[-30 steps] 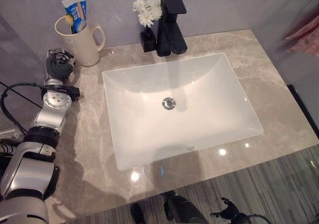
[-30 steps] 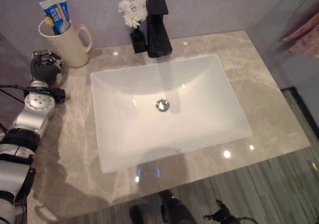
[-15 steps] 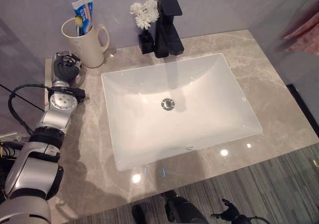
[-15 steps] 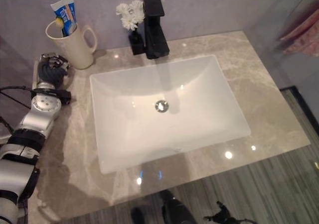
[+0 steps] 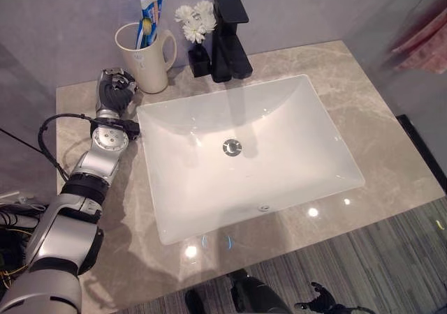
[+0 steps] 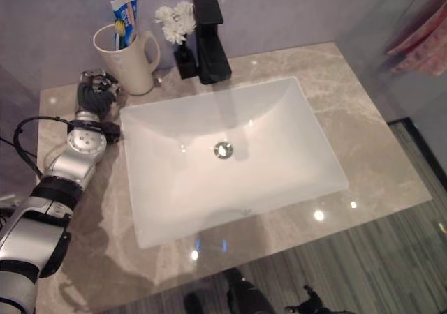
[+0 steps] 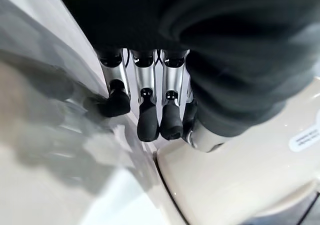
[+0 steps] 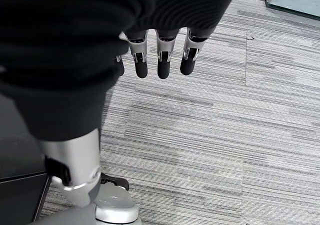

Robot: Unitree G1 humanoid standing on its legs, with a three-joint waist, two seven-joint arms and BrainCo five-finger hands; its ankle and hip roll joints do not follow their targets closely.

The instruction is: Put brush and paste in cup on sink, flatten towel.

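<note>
- Left hand (image 5: 114, 91) moving right along the grey marble table (image 5: 391, 132), pushing the cream ceramic cup with a handle (image 5: 147, 59); fingers loosely curled, nothing in them.
- Right hand (image 8: 159, 55) hanging low over the striped grey floor (image 8: 210, 135), fingers relaxed, empty too.
- Blue-and-white toothpaste tube (image 5: 152, 10) and yellow-headed toothbrush (image 5: 144, 29) both standing in the cup, so that half looks done.
- Pink towel (image 5: 424, 45) off at the far right edge, apparently not flattened yet; probably up next.
</note>
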